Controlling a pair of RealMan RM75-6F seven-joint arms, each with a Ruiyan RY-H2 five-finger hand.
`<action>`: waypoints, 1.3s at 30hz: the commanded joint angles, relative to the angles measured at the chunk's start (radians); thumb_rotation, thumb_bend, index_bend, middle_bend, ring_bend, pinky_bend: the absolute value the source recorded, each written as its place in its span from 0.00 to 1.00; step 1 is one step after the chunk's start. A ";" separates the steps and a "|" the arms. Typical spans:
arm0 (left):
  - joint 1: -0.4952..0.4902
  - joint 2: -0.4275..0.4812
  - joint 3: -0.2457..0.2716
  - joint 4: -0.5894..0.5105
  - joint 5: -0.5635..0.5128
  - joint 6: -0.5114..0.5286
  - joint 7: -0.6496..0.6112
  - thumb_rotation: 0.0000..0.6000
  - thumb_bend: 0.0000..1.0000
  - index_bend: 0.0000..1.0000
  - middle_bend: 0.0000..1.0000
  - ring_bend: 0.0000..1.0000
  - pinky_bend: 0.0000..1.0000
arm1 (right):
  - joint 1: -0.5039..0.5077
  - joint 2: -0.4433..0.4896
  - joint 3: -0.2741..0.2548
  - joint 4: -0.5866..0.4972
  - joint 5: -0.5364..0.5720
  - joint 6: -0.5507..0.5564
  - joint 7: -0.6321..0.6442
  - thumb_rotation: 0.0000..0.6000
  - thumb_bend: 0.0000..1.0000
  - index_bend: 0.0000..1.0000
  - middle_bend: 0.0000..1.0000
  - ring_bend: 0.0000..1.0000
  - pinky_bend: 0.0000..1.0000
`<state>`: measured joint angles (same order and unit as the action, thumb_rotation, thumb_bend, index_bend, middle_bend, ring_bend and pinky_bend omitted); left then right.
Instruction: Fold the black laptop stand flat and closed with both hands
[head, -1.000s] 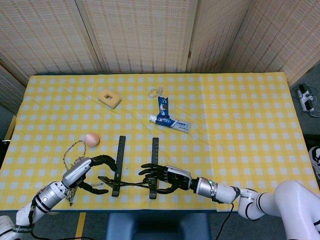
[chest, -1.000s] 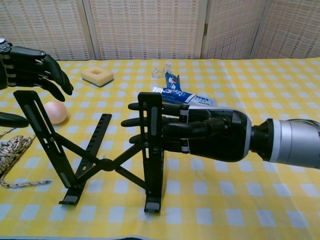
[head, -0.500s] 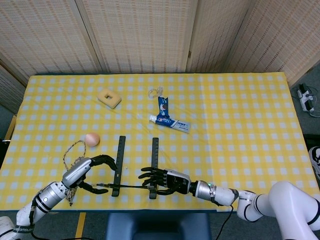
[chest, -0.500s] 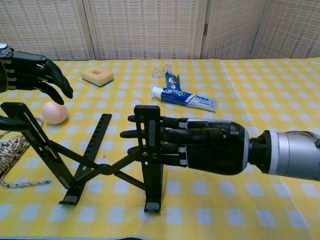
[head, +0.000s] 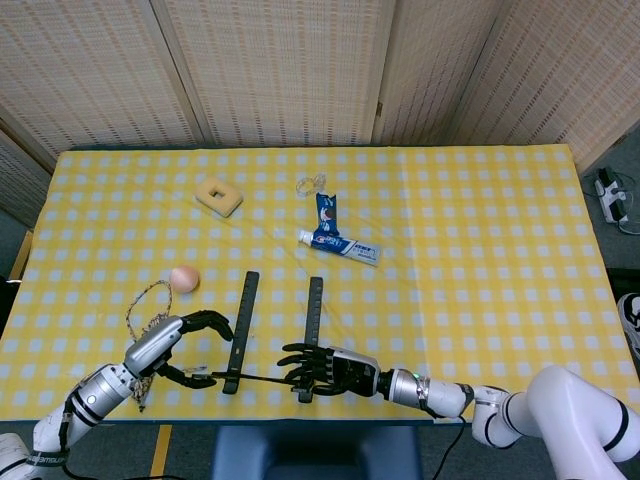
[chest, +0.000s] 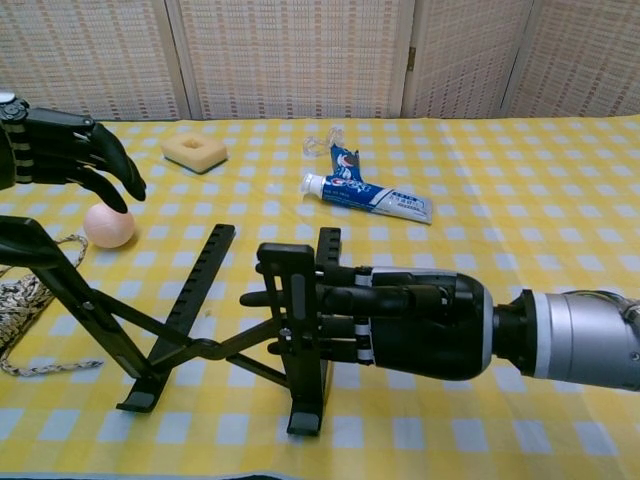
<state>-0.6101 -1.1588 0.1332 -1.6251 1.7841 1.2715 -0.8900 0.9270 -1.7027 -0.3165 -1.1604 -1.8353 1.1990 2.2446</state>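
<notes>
The black laptop stand (head: 247, 322) (chest: 190, 345) sits partly spread near the table's front edge, its two rails tilted and joined by crossed bars. My right hand (head: 328, 368) (chest: 405, 325) comes in from the right, its straight fingers lying flat against the right rail (chest: 298, 335); the thumb shows beside it. My left hand (head: 178, 348) (chest: 62, 152) is at the stand's left side with fingers spread above the left rail's top end (chest: 25, 235) and the thumb low beside it. It grips nothing that I can see.
A pink ball (head: 184, 278) (chest: 108, 226) and a coiled rope (head: 145, 305) (chest: 25, 300) lie left of the stand. A yellow sponge ring (head: 219, 195), a toothpaste tube (head: 340, 243) and a clear plastic piece (head: 312, 184) lie further back.
The stand has sunk lower, its rails leaning flatter and the crossed bars closing. My right hand went down and nearer the front edge with the right rail. The left hand barely moved.
</notes>
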 joint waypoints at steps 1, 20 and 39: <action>0.001 -0.001 -0.001 0.001 -0.001 0.000 0.000 1.00 0.13 0.40 0.38 0.25 0.31 | -0.004 0.000 -0.002 -0.001 0.002 0.006 0.004 1.00 0.32 0.11 0.17 0.20 0.03; 0.014 -0.014 -0.010 0.011 -0.024 -0.022 0.117 1.00 0.13 0.34 0.35 0.23 0.31 | -0.065 0.057 0.013 -0.076 0.021 0.038 -0.330 1.00 0.32 0.11 0.17 0.19 0.03; 0.051 -0.096 -0.016 0.028 -0.116 -0.137 0.505 1.00 0.13 0.30 0.30 0.21 0.27 | -0.038 0.339 0.066 -0.416 0.037 0.018 -0.729 1.00 0.32 0.11 0.14 0.16 0.02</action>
<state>-0.5684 -1.2267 0.1238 -1.6047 1.6924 1.1533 -0.4325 0.8907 -1.3667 -0.2522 -1.5735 -1.8005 1.2191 1.5175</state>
